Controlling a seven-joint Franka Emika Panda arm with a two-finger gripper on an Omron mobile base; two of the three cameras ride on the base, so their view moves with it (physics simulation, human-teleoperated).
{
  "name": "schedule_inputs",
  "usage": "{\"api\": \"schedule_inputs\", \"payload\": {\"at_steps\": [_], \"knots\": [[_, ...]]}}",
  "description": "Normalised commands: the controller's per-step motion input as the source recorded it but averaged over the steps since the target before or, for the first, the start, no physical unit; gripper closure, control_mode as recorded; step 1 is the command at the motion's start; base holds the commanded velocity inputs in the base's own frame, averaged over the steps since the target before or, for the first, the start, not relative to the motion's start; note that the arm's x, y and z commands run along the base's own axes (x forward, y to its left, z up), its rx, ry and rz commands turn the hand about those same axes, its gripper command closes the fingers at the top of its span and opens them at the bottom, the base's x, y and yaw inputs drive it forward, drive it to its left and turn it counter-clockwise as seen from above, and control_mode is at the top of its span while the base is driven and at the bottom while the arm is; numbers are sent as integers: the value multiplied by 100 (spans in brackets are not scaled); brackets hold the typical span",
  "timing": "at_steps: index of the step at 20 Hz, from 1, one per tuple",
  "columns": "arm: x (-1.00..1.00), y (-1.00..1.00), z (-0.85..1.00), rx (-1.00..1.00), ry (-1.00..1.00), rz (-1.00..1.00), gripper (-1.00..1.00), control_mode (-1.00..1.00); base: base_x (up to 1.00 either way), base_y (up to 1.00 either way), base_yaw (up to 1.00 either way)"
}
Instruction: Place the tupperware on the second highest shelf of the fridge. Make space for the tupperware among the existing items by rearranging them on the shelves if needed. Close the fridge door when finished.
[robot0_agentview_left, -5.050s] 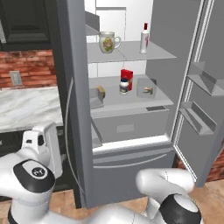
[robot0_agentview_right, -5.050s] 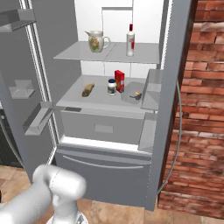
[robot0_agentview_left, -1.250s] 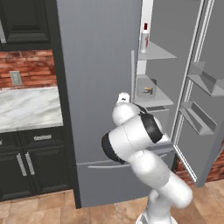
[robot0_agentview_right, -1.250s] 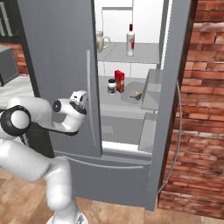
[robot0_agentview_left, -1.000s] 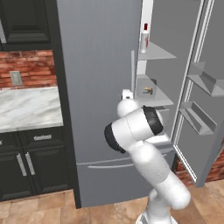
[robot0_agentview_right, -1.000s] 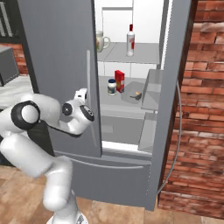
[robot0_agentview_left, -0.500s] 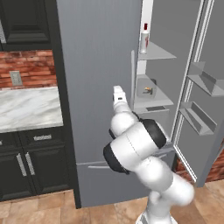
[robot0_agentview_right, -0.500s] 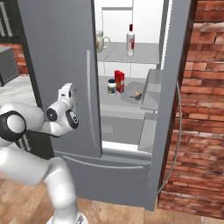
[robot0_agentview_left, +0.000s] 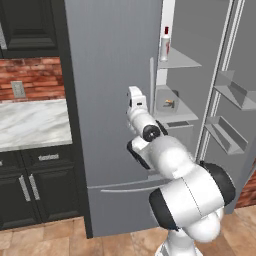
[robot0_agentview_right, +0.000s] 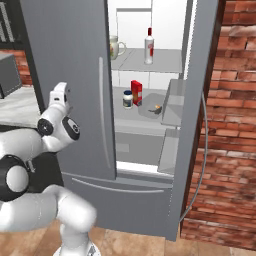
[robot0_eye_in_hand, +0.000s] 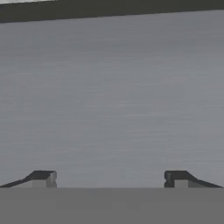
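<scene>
My tool (robot0_eye_in_hand: 109, 177) wide open, empty, facing shut left door (robot0_eye_in_hand: 112, 96). Tupperware (robot0_agentview_right: 152, 109) already on fridge shelf (robot0_agentview_right: 150, 125) off to tool's right. Right fridge door (robot0_agentview_right: 197, 100) open; rigid, probably heavyish, I'd push outer face near handle (robot0_agentview_right: 201, 155).

Tupperware (robot0_agentview_right: 154, 110) on fridge (robot0_agentview_right: 70, 75) shelf; right door (robot0_agentview_right: 197, 100) open.

Facing a flat brushed-grey fridge (robot0_eye_in_hand: 112, 100) panel up close. Gripper (robot0_eye_in_hand: 109, 178) spread wide, nothing between the two dark fingertips (robot0_eye_in_hand: 41, 178), both low against the panel. Dark band running along the panel's top edge.
</scene>
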Motion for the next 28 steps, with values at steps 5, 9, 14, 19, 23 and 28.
{"api": "schedule_inputs", "payload": {"at_steps": [5,9,14,19,23,28], "knots": [[-15,0,100,8,20,7,-100,-100,0,0,0],[-27,-1,98,0,20,6,-100,-100,0,0,0],[-23,-37,30,-2,12,20,-100,-100,0,0,0],[-65,-34,25,-5,12,24,-100,-100,0,0,0],[-94,-25,16,-4,5,25,-100,-100,0,0,0],[-100,-56,0,0,-3,20,-100,-100,0,0,0]]}}
